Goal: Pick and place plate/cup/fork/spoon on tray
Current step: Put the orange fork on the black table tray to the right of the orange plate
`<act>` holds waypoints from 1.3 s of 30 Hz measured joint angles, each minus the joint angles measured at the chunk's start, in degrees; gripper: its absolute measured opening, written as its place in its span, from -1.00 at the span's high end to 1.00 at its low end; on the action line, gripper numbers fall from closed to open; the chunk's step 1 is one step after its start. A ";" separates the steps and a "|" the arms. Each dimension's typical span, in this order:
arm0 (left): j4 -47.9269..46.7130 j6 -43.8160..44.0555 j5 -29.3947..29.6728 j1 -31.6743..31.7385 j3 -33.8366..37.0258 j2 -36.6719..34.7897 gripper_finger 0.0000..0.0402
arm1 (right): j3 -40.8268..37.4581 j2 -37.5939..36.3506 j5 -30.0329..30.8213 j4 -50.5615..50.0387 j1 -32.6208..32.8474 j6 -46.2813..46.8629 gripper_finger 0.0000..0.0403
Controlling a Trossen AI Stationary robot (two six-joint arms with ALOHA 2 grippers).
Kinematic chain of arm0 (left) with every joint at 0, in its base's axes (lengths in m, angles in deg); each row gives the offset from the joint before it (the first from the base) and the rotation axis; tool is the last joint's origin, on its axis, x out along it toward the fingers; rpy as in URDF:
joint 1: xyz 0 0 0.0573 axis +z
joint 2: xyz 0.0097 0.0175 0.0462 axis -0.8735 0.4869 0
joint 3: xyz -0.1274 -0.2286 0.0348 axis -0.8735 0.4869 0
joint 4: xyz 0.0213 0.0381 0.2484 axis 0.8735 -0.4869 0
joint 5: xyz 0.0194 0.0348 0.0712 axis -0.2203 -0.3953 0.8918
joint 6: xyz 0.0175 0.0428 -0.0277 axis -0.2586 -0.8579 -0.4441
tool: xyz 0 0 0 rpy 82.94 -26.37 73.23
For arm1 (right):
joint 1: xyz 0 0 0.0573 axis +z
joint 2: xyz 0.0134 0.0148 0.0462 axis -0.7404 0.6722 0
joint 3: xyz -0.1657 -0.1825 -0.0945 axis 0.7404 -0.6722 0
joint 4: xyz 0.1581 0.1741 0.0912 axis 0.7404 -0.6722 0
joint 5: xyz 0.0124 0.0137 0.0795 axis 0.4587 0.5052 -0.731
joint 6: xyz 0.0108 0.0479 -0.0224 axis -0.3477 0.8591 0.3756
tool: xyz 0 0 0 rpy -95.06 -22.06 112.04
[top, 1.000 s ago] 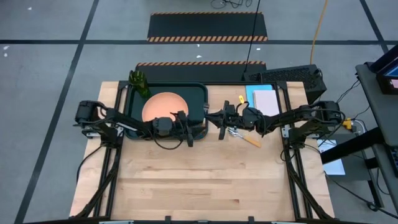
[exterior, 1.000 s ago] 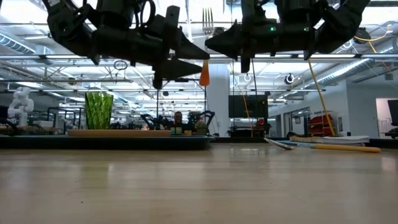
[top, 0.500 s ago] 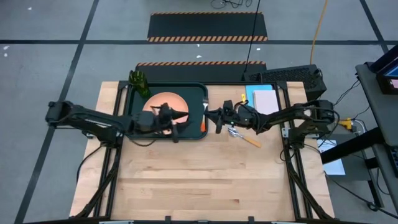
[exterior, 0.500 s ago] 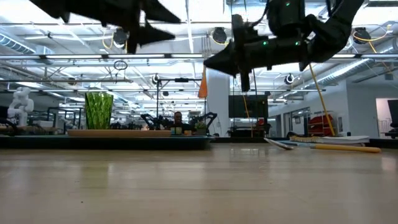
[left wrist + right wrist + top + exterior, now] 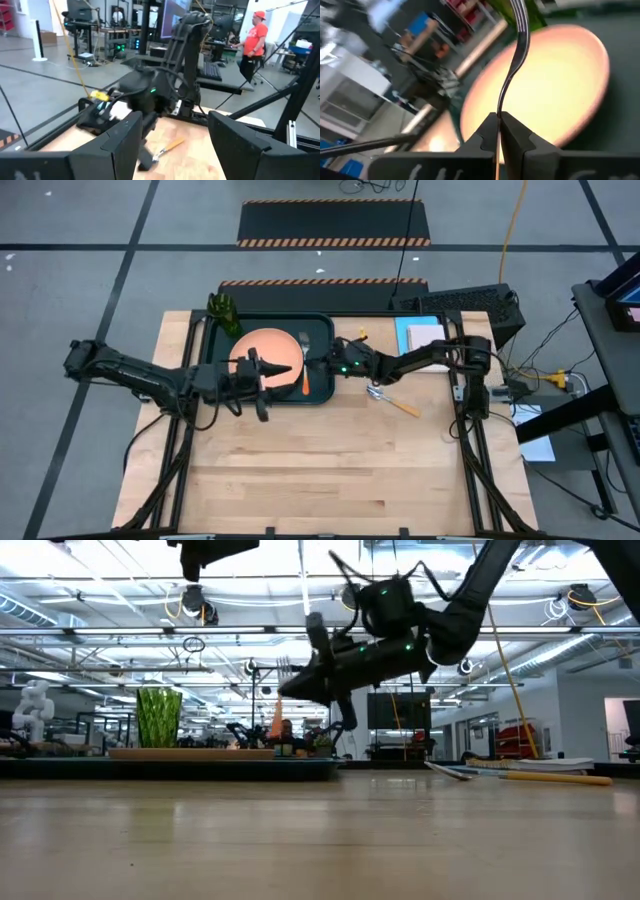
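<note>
Right end effector (image 5: 318,361) moved over tray (image 5: 214,338), pinching fork (image 5: 305,364) beside plate (image 5: 268,347), left end effector (image 5: 262,368) spread, cup (image 5: 225,313) at corner.

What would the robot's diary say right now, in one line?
right gripper: holding fork above tray | left gripper: open, empty | spoon: on table

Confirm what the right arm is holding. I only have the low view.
Observer: The fork. The right gripper has its jaws shut on the metal neck.
Operator: Over the tray?
Observer: Yes. From above, it hangs over the tray, between the plate and the right rim.
Operator: Left arm?
Observer: The left gripper is empty, jaws open, over the plate's near edge.
</note>
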 joint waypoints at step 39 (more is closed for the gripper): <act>2.63 -2.88 -0.01 -1.67 0.00 0.03 -0.13 | 7.11 7.45 0.19 -16.37 -4.66 13.92 0.94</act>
